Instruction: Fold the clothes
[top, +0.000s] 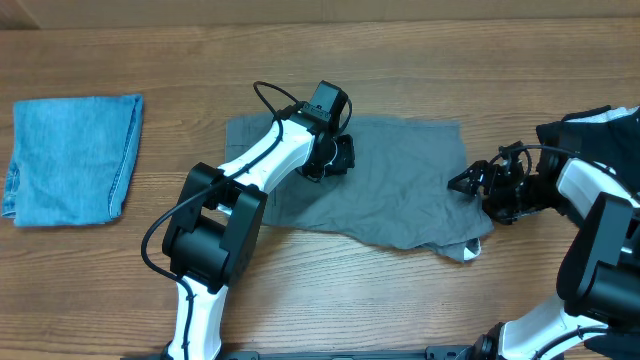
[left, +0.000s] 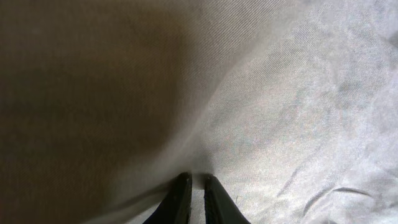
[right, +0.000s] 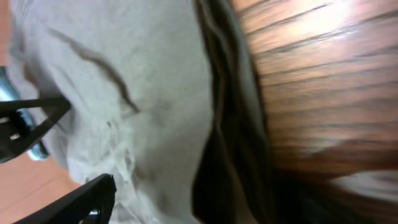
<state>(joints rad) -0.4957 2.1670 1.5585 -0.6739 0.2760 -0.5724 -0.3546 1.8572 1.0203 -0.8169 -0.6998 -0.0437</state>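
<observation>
Wooden table (top: 400, 40), grey clothes (top: 400, 190): left hand (left: 198, 179) tight on them, right hand (top: 462, 183) spread wide alongside

Robot lab or test bench, by the look of it. Two white-and-black robot arms, left arm (top: 215, 235) and right arm (top: 600, 250), stand at near edge of wood-grain table (top: 400, 60). Bare black cable (top: 262, 95) loops off left arm. Cloth laid out flat like work pieces: grey garment (top: 400, 190) at centre, blue denim piece (top: 70, 155) far left, black garment (top: 600, 125) far right. Room beyond tabletop not visible.
</observation>
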